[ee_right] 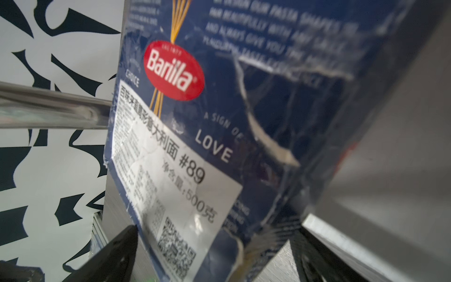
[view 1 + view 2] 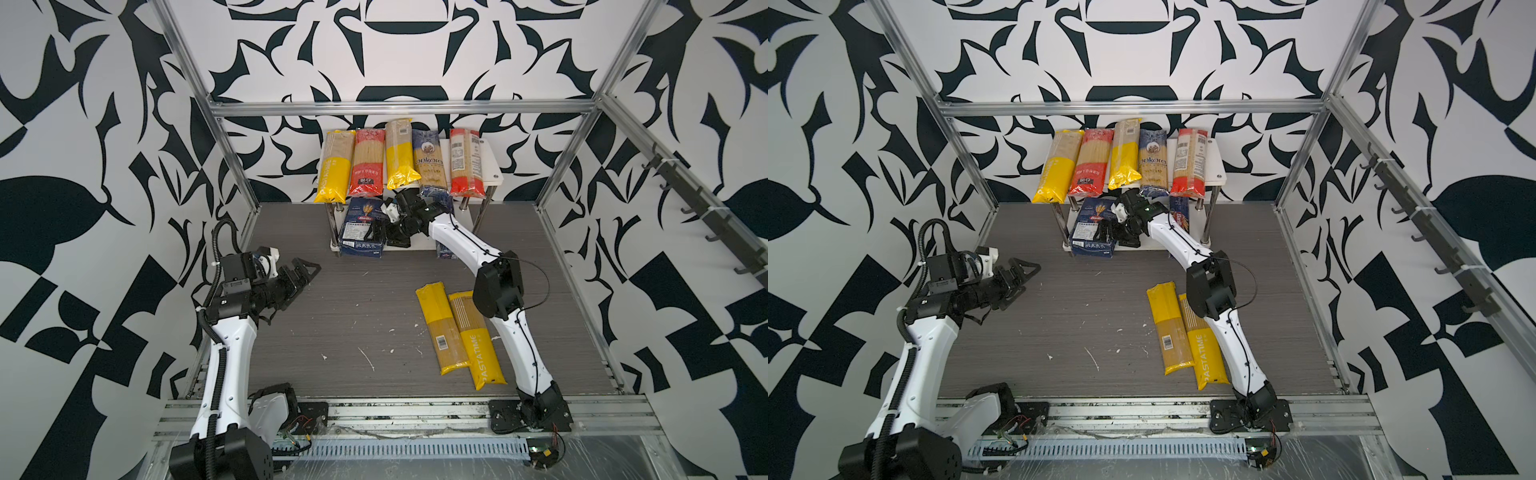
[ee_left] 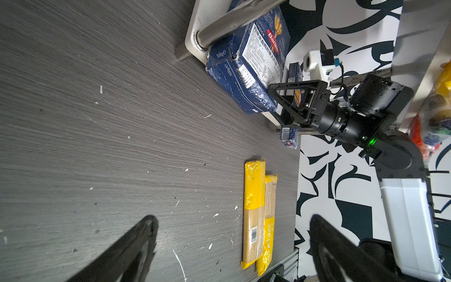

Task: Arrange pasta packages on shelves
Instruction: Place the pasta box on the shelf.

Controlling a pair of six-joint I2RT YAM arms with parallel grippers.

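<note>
The shelves [image 2: 494, 166] stand at the back of the table, with several long pasta packages, yellow, red and blue, lying across the top board. A wide blue Barilla pack [image 2: 359, 226] [image 1: 219, 109] leans on the lower board [image 2: 415, 247]. My right gripper [image 2: 376, 232] [image 1: 219, 227] is open, and its jaws straddle that pack's right edge. The slim blue Barilla box [image 2: 1179, 214] stands behind the right arm. Two yellow spaghetti bags [image 2: 446, 332] [image 3: 253, 210] lie side by side on the table. My left gripper [image 2: 307, 270] [image 3: 233, 218] hangs open and empty at the left.
Chrome posts [image 3: 219, 26] hold up the rack. Aluminium frame bars [image 2: 399, 107] run above it and along both sides of the grey wood-grain table [image 2: 353, 316]. A rail of black hooks [image 2: 706, 216] lines the right wall. Small white flecks dot the table.
</note>
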